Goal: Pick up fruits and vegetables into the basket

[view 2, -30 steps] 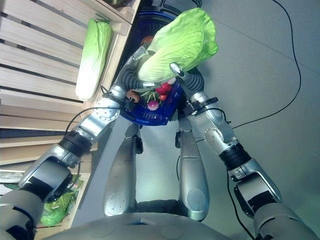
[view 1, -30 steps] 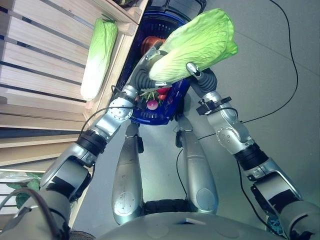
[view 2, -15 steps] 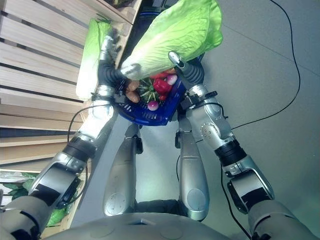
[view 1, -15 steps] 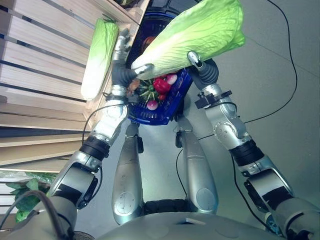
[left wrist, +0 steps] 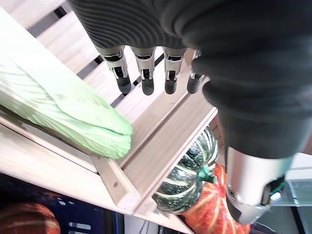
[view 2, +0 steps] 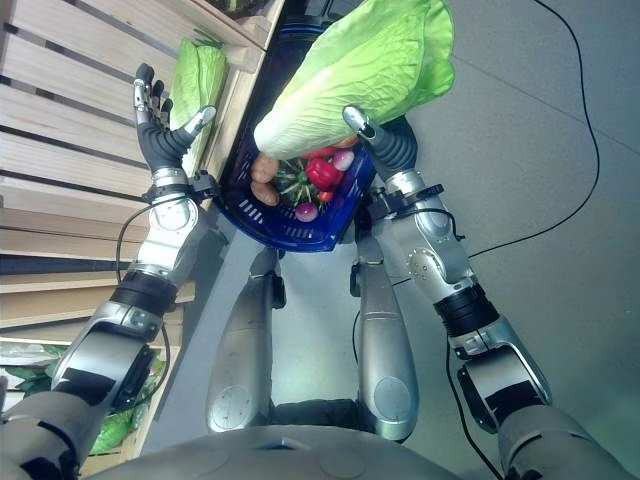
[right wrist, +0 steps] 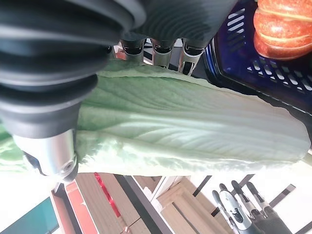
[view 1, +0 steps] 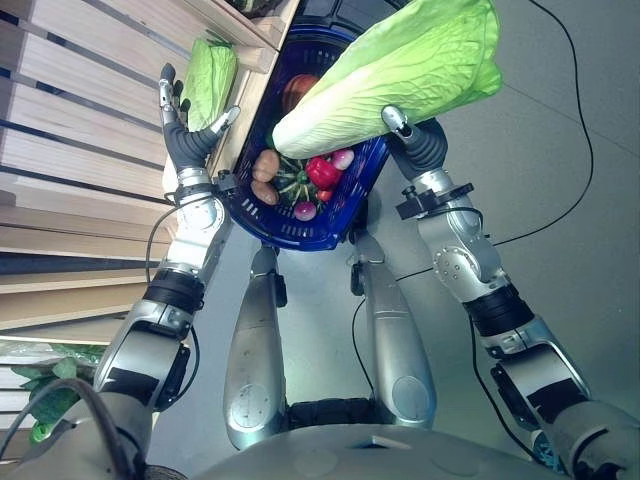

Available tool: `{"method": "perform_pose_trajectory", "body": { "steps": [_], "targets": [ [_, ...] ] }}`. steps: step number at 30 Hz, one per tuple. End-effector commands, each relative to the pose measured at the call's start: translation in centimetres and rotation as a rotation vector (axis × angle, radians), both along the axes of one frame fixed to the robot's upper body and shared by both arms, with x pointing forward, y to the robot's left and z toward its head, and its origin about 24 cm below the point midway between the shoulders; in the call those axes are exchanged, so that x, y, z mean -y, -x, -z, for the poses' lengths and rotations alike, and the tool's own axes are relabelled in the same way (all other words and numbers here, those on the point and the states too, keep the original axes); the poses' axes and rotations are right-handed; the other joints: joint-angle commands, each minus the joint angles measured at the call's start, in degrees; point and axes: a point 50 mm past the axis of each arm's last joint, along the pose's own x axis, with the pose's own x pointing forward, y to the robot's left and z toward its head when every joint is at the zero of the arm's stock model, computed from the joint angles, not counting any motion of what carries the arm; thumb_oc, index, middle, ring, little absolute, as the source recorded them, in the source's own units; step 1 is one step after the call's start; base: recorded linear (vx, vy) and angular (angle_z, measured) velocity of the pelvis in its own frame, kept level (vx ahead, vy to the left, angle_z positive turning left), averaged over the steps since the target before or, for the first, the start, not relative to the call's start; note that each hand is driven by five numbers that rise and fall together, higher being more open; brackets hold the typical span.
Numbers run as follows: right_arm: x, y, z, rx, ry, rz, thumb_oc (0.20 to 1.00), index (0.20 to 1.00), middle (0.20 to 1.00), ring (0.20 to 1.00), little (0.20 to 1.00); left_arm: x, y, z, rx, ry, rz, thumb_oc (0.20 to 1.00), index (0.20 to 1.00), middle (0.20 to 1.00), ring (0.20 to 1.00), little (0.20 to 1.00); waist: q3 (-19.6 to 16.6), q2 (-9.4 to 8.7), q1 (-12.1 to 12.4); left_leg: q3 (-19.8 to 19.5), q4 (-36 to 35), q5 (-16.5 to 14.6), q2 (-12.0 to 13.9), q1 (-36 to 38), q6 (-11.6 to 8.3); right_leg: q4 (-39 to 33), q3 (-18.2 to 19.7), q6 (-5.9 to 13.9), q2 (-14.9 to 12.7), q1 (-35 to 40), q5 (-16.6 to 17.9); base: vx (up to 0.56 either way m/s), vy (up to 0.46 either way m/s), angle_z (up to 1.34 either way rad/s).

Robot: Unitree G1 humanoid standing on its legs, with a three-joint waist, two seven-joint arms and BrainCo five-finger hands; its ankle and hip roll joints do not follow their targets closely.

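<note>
My right hand (view 1: 405, 135) is shut on a big pale-green cabbage (view 1: 400, 70), with the thumb (right wrist: 48, 151) on one side and the fingers curled behind it. The cabbage (right wrist: 195, 131) hangs tilted over the blue basket (view 1: 300, 235). In the basket lie potatoes (view 1: 265, 165), a red pepper (view 1: 322, 170), a radish (view 1: 305, 210) and an orange pumpkin (right wrist: 285, 29). My left hand (view 1: 183, 140) is open and holds nothing, its fingers (left wrist: 146, 68) straight. It stands left of the basket, just before a second cabbage (view 1: 212, 75) lying on the wooden shelf (view 1: 80, 120).
A wooden crate edge (left wrist: 117, 185) runs between the shelf and the basket. Beyond it sit a green striped pumpkin (left wrist: 190, 180) and an orange one (left wrist: 209, 219). Grey floor (view 1: 560, 180) spreads to the right of the basket. Leafy greens (view 1: 50, 410) lie low on the left.
My left hand has come away from the held cabbage and swung left toward the shelf. The right hand alone now holds the cabbage, a little higher.
</note>
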Motion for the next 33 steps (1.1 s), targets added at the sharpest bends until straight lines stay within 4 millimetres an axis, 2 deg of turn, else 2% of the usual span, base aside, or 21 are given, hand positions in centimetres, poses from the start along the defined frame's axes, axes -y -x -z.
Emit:
{"method": "perform_pose_trajectory", "body": {
  "steps": [1,9,14,22,24,33],
  "targets": [
    [0.8,1.1,-2.8,0.154,-0.02,0.035,0.2,0.2,0.2,0.2,0.2,-2.1,0.1,-1.0,0.048,0.027,-0.09,1.0,1.0,1.0,1.0,1.0,-1.66,0.89,-0.4,0.35,0.06,-1.86,-3.08,-0.68,0.97,4.21,-3.27,1.26,2.6,2.7,-7.29,0.0,0.0,0.0],
    [1.5,-1.1,-1.8,0.038,0.073,0.127,0.2,0.2,0.2,0.2,0.2,-3.3,-0.4,-0.8,-0.002,0.024,-0.122,1.0,1.0,1.0,1.0,1.0,-1.66,1.22,0.04,0.29,0.48,-1.45,-3.26,-1.09,0.82,4.11,-3.74,1.18,2.21,2.44,-7.01,0.0,0.0,0.0],
    [2.5,-3.6,-1.7,-0.073,0.117,0.212,0.2,0.2,0.2,0.2,0.2,-3.7,-1.0,-1.0,-0.022,0.013,-0.108,1.0,1.0,1.0,1.0,1.0,-1.66,1.81,1.06,0.21,0.64,-1.34,-3.29,-1.08,0.76,4.46,-4.35,1.09,1.84,2.42,-7.13,0.0,0.0,0.0],
    [4.6,-7.4,-0.8,-0.272,0.188,0.343,0.2,0.2,0.2,0.2,0.2,-3.2,-2.2,-2.3,-0.039,-0.013,-0.061,1.0,1.0,1.0,1.0,1.0,-1.66,3.06,3.17,-0.55,1.87,-1.9,-3.79,-1.31,0.61,6.06,-5.62,1.04,0.94,2.1,-7.7,0.01,-0.015,0.05],
    [4.9,-7.9,-0.7,-0.307,0.205,0.353,0.2,0.2,0.2,0.2,0.2,-3.1,-2.4,-2.4,-0.04,-0.015,-0.054,1.0,1.0,1.0,1.0,1.0,-1.66,3.34,3.47,-0.68,2.08,-1.93,-3.89,-1.46,0.6,6.3,-5.79,1.04,0.8,1.94,-7.71,0.01,-0.009,0.06],
    [7.5,-9.5,2.2,-0.543,0.231,0.379,0.2,0.2,0.2,0.2,0.2,-1.9,-3.1,-3.1,-0.024,-0.027,-0.006,1.0,1.0,1.0,1.0,1.0,-1.66,5.18,5.16,-1.69,3.49,-2.02,-4.82,-3.38,0.92,8.21,-6.35,0.84,0.54,0.08,-8.26,0.0,-0.008,0.07]
  ]
}}
